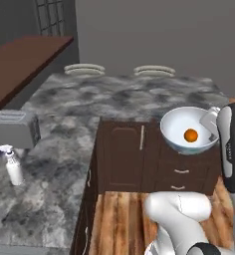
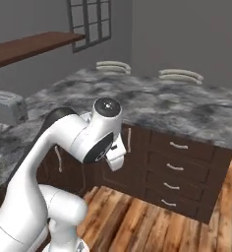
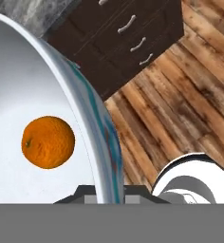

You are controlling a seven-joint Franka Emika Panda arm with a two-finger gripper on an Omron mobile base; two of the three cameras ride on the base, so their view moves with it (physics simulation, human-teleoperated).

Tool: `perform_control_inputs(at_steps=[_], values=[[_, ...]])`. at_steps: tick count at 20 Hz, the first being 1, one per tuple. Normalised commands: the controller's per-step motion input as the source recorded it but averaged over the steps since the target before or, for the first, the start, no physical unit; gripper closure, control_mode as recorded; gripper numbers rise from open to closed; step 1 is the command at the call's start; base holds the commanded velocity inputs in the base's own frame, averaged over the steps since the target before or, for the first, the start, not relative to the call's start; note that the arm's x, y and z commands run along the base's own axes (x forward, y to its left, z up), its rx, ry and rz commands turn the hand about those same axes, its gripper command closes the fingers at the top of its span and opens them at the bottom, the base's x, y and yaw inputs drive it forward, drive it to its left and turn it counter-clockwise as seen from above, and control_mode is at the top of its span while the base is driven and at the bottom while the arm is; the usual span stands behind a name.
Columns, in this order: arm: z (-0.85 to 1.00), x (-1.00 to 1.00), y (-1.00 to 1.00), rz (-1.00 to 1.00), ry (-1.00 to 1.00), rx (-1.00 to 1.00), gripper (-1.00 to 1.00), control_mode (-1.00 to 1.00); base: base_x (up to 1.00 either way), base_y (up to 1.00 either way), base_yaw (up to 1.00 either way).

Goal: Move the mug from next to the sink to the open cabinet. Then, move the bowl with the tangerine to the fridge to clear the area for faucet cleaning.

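Gripper [image 3: 103, 198] was clamped on the bowl [image 1: 181, 129] rim — jaws either side of the wall — holding it level in the air over the wood floor [image 1: 122, 219] so the tangerine [image 1: 190, 135] stayed inside, fridge not yet reached.

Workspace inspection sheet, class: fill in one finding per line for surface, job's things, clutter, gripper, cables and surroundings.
Surface: grey marbled counter over dark drawer units.
Job's things: bowl held in the air above the wooden floor; tangerine lies inside it.
Clutter: toaster and spray bottle on the counter.
Gripper: gripper grips the bowl's rim.
Cables: nothing seen.
Surroundings: window, brown shelf, grey walls.
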Motion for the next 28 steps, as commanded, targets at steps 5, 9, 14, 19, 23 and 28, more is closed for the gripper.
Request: perform_control_inputs(at_steps=[5,9,14,19,23,28], values=[[0.00,0.00,0.00,0.00,0.00,0.00,1.00,1.00,-0.41,0.17,-1.00],[0.00,0.00,0.00,0.00,0.00,0.00,1.00,1.00,-0.38,0.16,-1.00],[0.00,0.00,0.00,0.00,0.00,0.00,1.00,1.00,-0.19,0.04,-1.00],[0.00,0.00,0.00,0.00,0.00,0.00,1.00,1.00,-0.09,0.01,-1.00],[0.00,0.00,0.00,0.00,0.00,0.00,1.00,1.00,-0.14,0.00,-1.00],[0.00,0.00,0.00,0.00,0.00,0.00,1.00,1.00,-0.10,-0.01,-0.44]])
